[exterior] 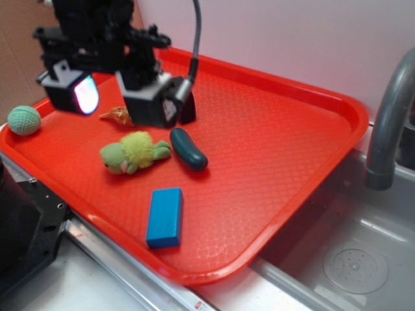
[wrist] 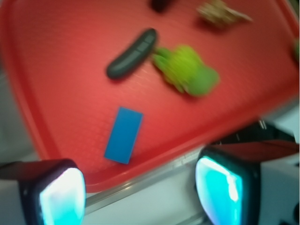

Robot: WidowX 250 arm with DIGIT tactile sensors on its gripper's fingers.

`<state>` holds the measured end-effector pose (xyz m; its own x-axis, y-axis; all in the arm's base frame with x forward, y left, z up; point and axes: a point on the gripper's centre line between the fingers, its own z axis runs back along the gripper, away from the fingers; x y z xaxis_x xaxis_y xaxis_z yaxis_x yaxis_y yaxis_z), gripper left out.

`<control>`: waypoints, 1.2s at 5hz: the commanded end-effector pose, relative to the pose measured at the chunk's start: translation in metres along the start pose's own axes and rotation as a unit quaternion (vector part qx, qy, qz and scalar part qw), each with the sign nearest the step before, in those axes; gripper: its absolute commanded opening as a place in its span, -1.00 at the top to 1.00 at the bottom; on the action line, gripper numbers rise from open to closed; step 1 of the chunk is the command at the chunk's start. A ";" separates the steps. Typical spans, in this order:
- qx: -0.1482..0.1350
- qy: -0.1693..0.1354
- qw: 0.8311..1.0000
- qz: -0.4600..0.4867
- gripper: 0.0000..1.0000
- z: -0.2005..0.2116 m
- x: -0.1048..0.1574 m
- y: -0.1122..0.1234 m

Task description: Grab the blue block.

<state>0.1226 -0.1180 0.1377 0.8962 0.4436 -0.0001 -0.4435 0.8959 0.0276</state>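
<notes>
Gripper [wrist: 140, 192] wide open, empty; blue block [wrist: 123, 135] ahead between fingers: judged rigid, light, smooth—grasp across narrow sides.

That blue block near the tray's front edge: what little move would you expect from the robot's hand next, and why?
Probably a move down toward the blue block. The hand hangs open and empty above the tray's front-left edge, with the green plush toy and the dark teal cucumber toy beyond the block, which lies flat and untouched.
</notes>
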 end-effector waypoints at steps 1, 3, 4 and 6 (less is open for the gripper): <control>-0.057 -0.022 0.992 0.111 -1.00 0.000 0.029 0.001; -0.057 -0.022 0.992 0.111 -1.00 0.000 0.029 0.001; -0.046 -0.032 0.993 0.104 -1.00 -0.039 0.031 0.004; -0.027 -0.014 0.998 0.058 -1.00 -0.086 -0.007 -0.004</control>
<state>0.1096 -0.1246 0.0505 0.8356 0.5489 0.0232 -0.5487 0.8359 -0.0128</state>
